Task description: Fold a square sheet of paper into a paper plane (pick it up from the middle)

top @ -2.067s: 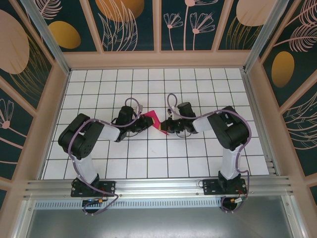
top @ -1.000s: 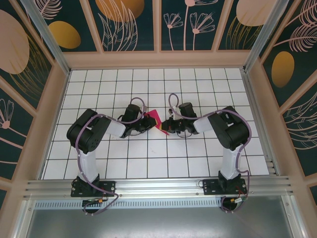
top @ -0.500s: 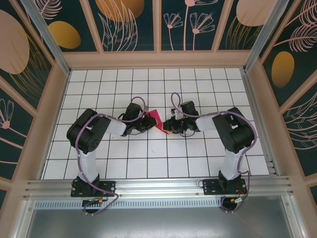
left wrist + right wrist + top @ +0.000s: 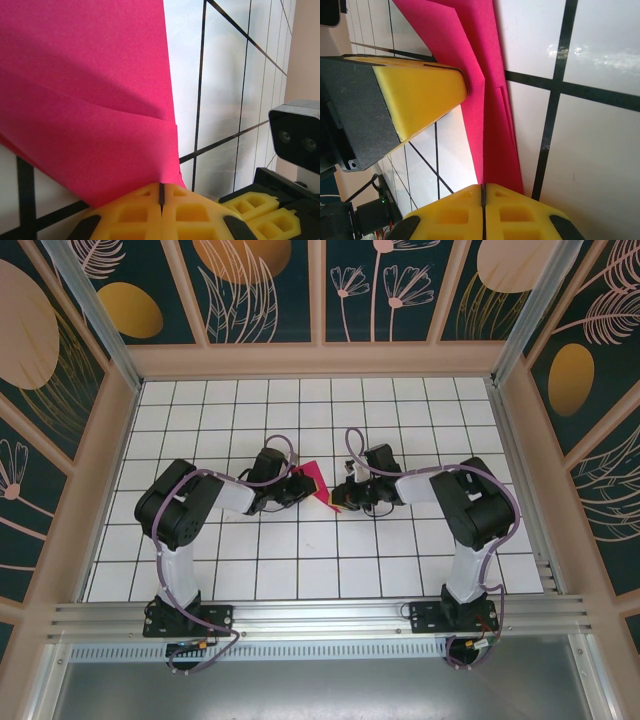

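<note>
At mid surface (image 4: 300,570), L claw (image 4: 161,190) & R claw (image 4: 483,189) each clenched on opp. sides of folded pink sheet (image 4: 90,100).

The top external camera looks steeply down from above and behind the arm bases (image 4: 187,618), which sit at the bottom of its frame, and takes in the whole white, black-gridded tabletop (image 4: 300,570). The left wrist camera looks along the left arm's yellow foam fingers (image 4: 130,215) at its bottom edge, very near the magenta-pink folded paper (image 4: 90,100). The right arm's silver wrist camera (image 4: 295,135) faces it at centre right. The right wrist camera looks along the right arm's yellow foam fingers (image 4: 515,215), equally near. All three views share the paper and the surrounding grid.
</note>
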Available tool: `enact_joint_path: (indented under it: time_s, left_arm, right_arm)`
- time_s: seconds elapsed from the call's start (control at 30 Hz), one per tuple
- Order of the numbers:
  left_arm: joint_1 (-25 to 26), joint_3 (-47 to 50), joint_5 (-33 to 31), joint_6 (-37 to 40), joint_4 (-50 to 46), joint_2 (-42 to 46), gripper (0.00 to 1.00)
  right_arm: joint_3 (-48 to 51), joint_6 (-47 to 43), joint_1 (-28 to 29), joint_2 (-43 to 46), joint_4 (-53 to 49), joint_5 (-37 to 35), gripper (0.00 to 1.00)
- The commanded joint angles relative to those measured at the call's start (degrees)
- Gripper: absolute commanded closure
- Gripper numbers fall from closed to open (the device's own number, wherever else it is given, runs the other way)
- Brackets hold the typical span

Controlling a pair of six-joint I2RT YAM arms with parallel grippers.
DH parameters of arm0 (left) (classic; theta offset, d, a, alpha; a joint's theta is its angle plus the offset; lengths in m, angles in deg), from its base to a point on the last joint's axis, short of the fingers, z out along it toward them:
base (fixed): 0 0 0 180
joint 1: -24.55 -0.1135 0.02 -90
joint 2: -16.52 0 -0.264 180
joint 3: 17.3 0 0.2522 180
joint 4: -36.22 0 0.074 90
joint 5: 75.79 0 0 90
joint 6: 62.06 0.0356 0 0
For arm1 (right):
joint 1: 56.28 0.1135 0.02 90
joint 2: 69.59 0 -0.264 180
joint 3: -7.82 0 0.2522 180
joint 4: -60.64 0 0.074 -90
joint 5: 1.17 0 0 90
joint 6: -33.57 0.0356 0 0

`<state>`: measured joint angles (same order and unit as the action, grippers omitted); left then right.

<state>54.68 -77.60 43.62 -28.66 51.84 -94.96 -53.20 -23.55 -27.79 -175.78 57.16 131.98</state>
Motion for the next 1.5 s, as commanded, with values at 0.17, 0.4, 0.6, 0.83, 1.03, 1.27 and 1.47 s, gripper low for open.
enact_joint_path:
  time_s: [0.17,0.4,0.6,0.83,1.03,1.27,1.47]
  left_arm:
    - [0.14,-2.21,-3.68,2.88,-6.74,-0.50,0.95]
    - [0.14,-2.43,0.34,2.58,-1.45,3.12,0.85]
    - [0.86,1.56,1.92,1.09,3.73,7.50,0.79]
    - [2.73,1.41,1.77,0.51,3.40,4.70,0.87]
    - [2.92,-0.12,0.72,0.82,0.37,1.92,0.95]
    - [2.99,-0.98,-0.86,1.24,-2.36,-0.16,0.98]
    - [3.00,-2.95,-5.04,1.93,-8.67,-1.39,1.00]
  right_arm:
    - [-0.19,-2.38,0.17,-2.47,-4.62,-0.64,0.91]
    - [0.08,-2.39,0.31,-3.17,-4.66,-2.57,0.94]
    - [-0.04,-2.30,0.65,-3.45,-4.61,-4.05,0.94]
    - [-0.15,-3.25,1.22,-3.09,-5.00,-5.81,0.94]
    - [-0.04,-4.23,1.79,-2.52,-5.01,-7.68,0.93]
    - [0.23,-5.26,2.53,-2.29,-4.65,-9.36,0.92]
    - [-0.27,-4.47,2.53,0.59,-5.29,-6.80,0.82]
